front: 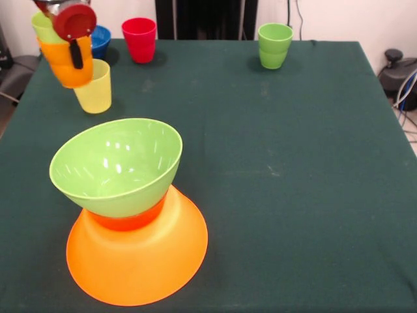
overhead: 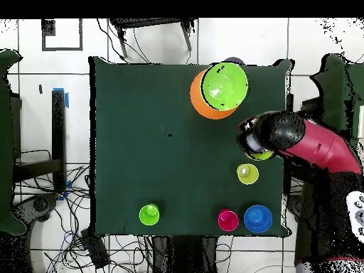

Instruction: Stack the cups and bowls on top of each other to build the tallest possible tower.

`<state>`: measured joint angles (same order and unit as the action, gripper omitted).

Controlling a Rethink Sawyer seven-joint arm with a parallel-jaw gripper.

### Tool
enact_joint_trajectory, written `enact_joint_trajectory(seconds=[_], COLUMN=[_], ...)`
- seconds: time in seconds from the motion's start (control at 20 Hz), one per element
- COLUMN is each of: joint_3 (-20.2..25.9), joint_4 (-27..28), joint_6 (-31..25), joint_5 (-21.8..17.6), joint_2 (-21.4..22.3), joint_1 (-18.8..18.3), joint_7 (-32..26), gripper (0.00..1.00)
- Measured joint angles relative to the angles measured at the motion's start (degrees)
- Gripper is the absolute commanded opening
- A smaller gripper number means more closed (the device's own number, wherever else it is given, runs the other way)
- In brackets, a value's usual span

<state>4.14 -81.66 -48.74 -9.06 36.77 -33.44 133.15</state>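
Observation:
My gripper (front: 73,57) at the far left is shut on an orange cup (front: 64,70) and holds it tilted above the table, with a lime green cup (front: 43,26) nested in it. One black finger (front: 77,53) lies over the orange cup's wall. A yellow cup (front: 96,90) stands just beside and below. The tower stands near the front: an upturned large orange bowl (front: 140,261) and a lime green bowl (front: 117,166) upright on top. In the overhead view my gripper (overhead: 253,145) is between the tower (overhead: 222,87) and the yellow cup (overhead: 247,173). The purple bowl is hidden.
A blue bowl (front: 101,40) and a red cup (front: 139,39) stand at the far left edge. One green cup stands at the far edge, right of centre. The overhead view shows them as the blue bowl (overhead: 257,218), the red cup (overhead: 227,220) and the green cup (overhead: 149,214).

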Motion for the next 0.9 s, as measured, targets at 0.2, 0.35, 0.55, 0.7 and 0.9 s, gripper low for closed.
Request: enact_joint_trajectory(seconds=[0.2,0.35,0.55,0.7,0.9], joint_3=[0.01,0.01,0.01,0.01,0.02], joint_4=[4.34,7.34,11.20,15.05,19.88], joint_6=[-2.42,-4.07,-5.77,-7.60,-9.94], joint_5=[0.05,0.09,0.30,0.45,0.62], joint_2=[-0.34,-0.60,-1.41,-2.78,-4.79], joint_1=[1.39,2.54,3.89,5.04,6.32], joint_7=[0.00,0.00,0.00,0.00,0.00], gripper=[0.00,0.00,0.00,0.00,0.00])
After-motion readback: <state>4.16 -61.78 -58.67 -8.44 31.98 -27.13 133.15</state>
